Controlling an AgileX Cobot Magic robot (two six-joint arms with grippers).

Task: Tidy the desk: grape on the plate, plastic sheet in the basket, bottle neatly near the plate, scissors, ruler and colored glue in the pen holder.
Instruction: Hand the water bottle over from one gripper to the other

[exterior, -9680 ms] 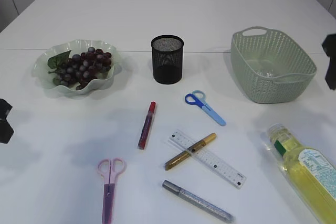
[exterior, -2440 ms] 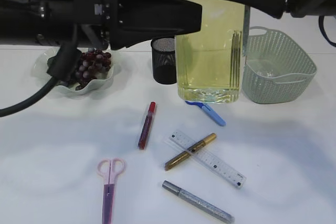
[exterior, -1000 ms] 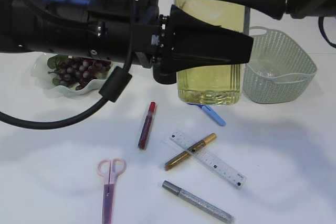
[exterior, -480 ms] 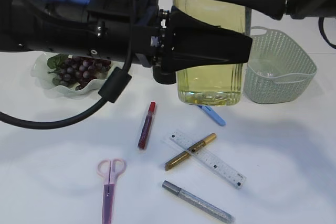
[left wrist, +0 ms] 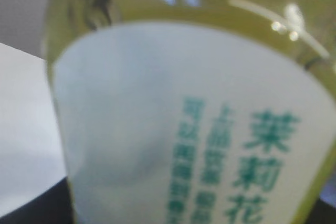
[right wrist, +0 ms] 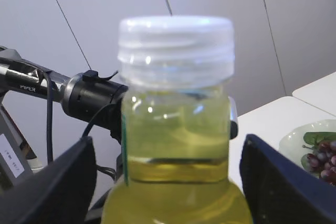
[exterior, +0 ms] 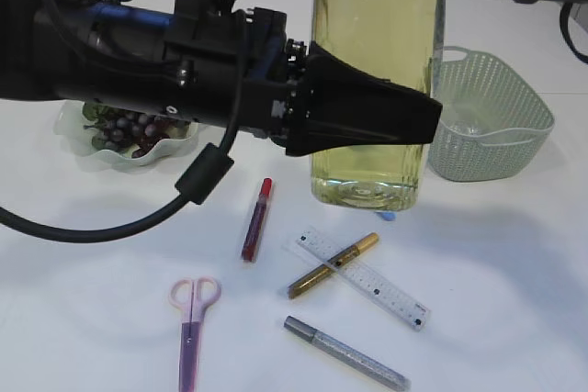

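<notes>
A large bottle [exterior: 372, 71] of yellow liquid with a white cap hangs upright above the table's middle. My right gripper [right wrist: 168, 182] is open around it below the neck, a finger on each side. My left gripper [exterior: 423, 121] reaches in from the left at the bottle's lower half, one finger across its front. The left wrist view shows only the bottle's label [left wrist: 194, 129], very close. Grapes [exterior: 129, 130] lie on the plate [exterior: 83, 149]. Pink scissors [exterior: 191, 323], ruler [exterior: 367, 279], red glue [exterior: 256, 219], gold glue [exterior: 333, 265] and silver glue [exterior: 345, 352] lie on the table. The pen holder is hidden.
The green basket [exterior: 514, 135] stands at the right, behind the bottle. The blue scissors are almost hidden behind the bottle; only a tip [exterior: 388, 216] shows. My left arm covers the table between the plate and the bottle.
The bottle has come lower and closer in the view. My left gripper has shifted slightly right and down along the bottle. The things on the table have not moved.
</notes>
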